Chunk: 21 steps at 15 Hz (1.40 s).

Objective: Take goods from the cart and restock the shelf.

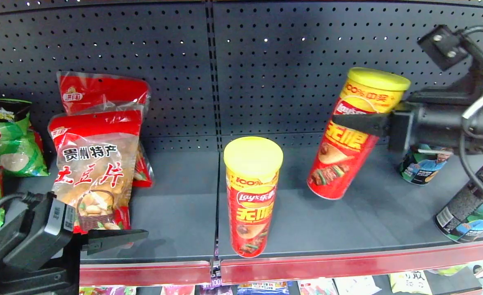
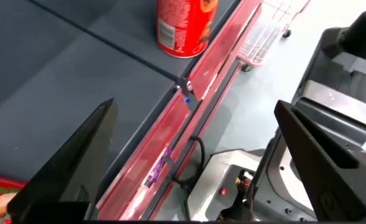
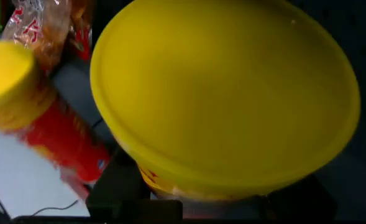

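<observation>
My right gripper (image 1: 354, 123) pinches a tilted chip can (image 1: 344, 151) over the shelf (image 1: 176, 213).

My fingers (image 1: 362, 123) clamp the red can high up, just under its yellow lid (image 3: 226, 99). The can leans with the lid toward the pegboard back, its base low at the shelf board; I cannot tell if it touches. A second can (image 1: 251, 196) stands upright at the shelf's front edge, to the left of mine and apart from it. My left gripper (image 2: 195, 155) hangs by the shelf's red front rail, fingers (image 2: 77, 168) spread wide with nothing between them.
</observation>
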### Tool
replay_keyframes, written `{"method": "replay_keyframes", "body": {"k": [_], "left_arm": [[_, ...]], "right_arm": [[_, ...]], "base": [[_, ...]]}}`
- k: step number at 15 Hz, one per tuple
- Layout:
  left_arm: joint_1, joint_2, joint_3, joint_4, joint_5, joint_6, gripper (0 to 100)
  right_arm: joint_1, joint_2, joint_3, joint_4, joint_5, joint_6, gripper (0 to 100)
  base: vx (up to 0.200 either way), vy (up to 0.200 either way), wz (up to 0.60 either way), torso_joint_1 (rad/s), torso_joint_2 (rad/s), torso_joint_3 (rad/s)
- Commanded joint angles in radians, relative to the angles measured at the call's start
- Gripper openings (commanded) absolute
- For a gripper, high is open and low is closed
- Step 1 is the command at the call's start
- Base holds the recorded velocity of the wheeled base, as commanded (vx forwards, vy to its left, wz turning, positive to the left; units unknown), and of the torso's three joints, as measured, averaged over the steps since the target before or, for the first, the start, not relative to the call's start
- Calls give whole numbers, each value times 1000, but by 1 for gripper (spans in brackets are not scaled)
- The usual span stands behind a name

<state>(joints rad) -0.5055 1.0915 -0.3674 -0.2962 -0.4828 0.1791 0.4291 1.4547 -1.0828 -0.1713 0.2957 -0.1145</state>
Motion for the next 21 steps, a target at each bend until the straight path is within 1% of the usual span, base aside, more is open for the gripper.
{"method": "replay_keyframes", "body": {"k": [1,3,7,10,13,21], "left_arm": [[-21,-21,2,-1,12,-3,100],[-21,-18,-5,-1,18,-3,100],[-21,-21,-7,-1,21,-3,100],[-21,-21,-7,-1,21,-3,100],[-21,-18,-8,-1,21,-3,100],[-21,-18,-7,-1,21,-4,100]], "right_arm": [[30,240,-181,-7,45,-59,0],[46,312,-244,-7,85,-74,0],[105,429,-335,-7,88,-79,0],[115,495,-396,-5,103,-79,0],[129,510,-414,-5,109,-82,0],[149,510,-410,-4,103,-85,0]], "base": [[0,0,0,0,0,0],[0,0,0,0,0,0],[0,0,0,0,0,0],[0,0,0,0,0,0],[0,0,0,0,0,0],[0,0,0,0,0,0]]}}
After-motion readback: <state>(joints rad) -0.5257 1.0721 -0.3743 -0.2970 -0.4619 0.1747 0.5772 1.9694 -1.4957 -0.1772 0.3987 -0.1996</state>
